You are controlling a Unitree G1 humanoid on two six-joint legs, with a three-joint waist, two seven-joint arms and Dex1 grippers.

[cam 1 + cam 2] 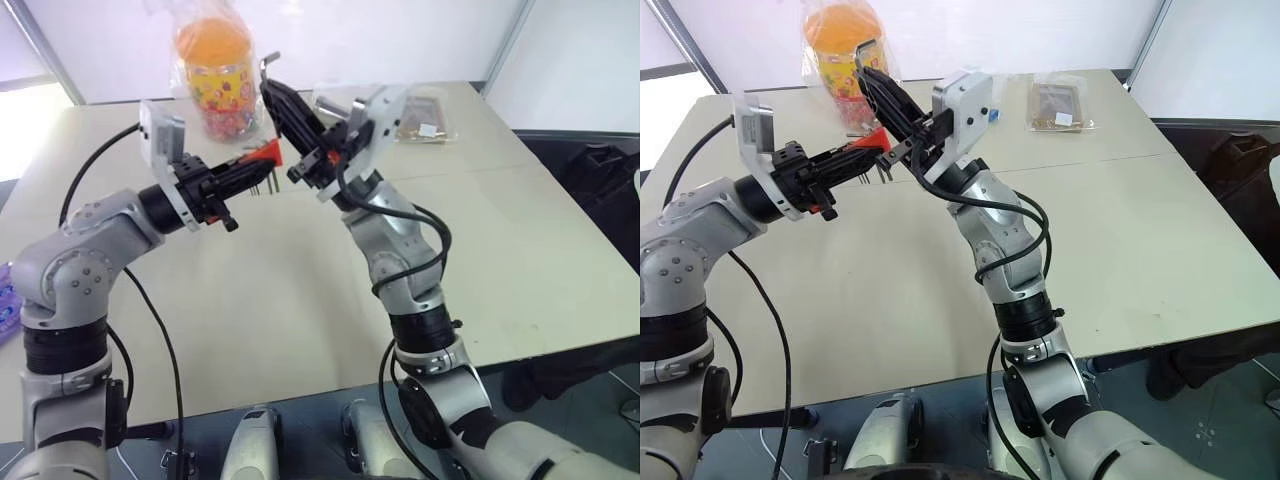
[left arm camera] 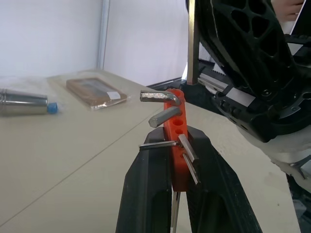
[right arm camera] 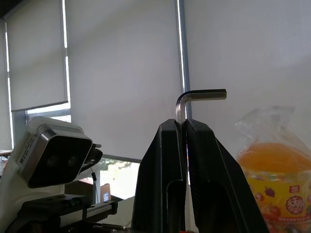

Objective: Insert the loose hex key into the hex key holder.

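My left gripper (image 1: 252, 168) is shut on the hex key holder (image 1: 266, 152), a small red-orange block held up above the table. In the left wrist view the holder (image 2: 176, 145) stands between the two black fingers, with several metal keys sticking out of its side. My right gripper (image 1: 272, 92) is shut on the loose hex key (image 1: 266, 64), a thin silver L-shaped rod. It hangs just above and behind the holder. The right wrist view shows the key (image 3: 200, 95) rising from the closed fingertips, its short bent end on top. Its long shank (image 2: 191, 43) runs down close above the holder.
An orange snack jar in a clear bag (image 1: 215, 70) stands on the beige table (image 1: 300, 310) just behind both grippers. A flat clear packet with brown contents (image 1: 422, 120) lies at the back right. A silver cylinder with a blue end (image 2: 22, 102) lies near it.
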